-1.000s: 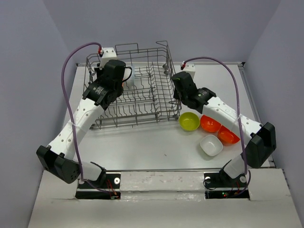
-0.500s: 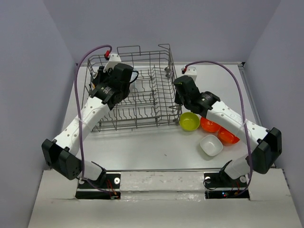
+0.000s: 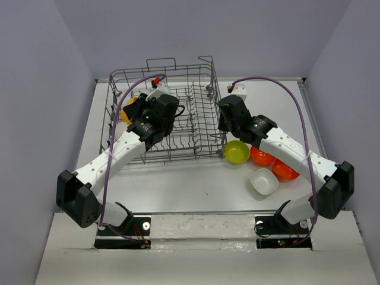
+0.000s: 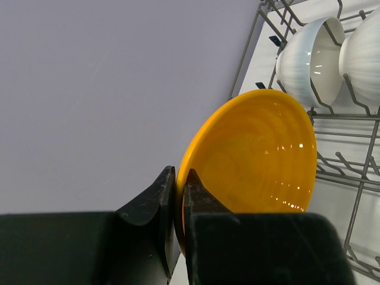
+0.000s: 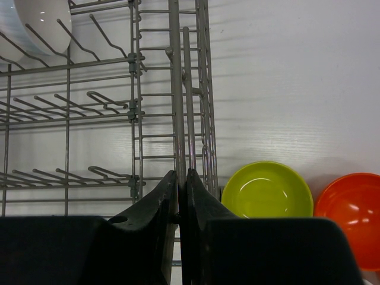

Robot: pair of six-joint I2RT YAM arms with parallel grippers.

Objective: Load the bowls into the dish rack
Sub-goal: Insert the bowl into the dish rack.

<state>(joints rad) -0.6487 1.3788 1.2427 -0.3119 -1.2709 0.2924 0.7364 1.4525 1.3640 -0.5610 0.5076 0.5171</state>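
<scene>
From above, the dish rack [image 3: 193,110], a grey wire basket with rows of upright tines and tall looped sides, sits at the back of the pale surface [image 3: 178,184]. The left arm [image 3: 119,154] reaches over its left half, with a glossy orange-yellow bowl [image 3: 127,110] showing beside the wrist. The right arm [image 3: 285,148] meets the rack's right wall. Just outside that wall lie a round lime green bowl [image 3: 236,152], two red-orange bowls [image 3: 262,155] [image 3: 285,170] and a squarish white bowl [image 3: 263,181].

In the left wrist view, the left fingers [image 4: 169,184] are clamped on the rim of the orange-yellow bowl, which is held on edge above the rack's wires. Two ribbed white bowls [image 4: 312,59] [image 4: 362,47] stand between tines behind it.

In the right wrist view, the right fingers [image 5: 168,187] are nearly together and seem to pinch an upright wire of the rack's side wall.

Since a second ago, the left arm has swung rightward over the rack and the orange-yellow bowl has come into sight. The right arm and the bowls on the surface have hardly shifted.
</scene>
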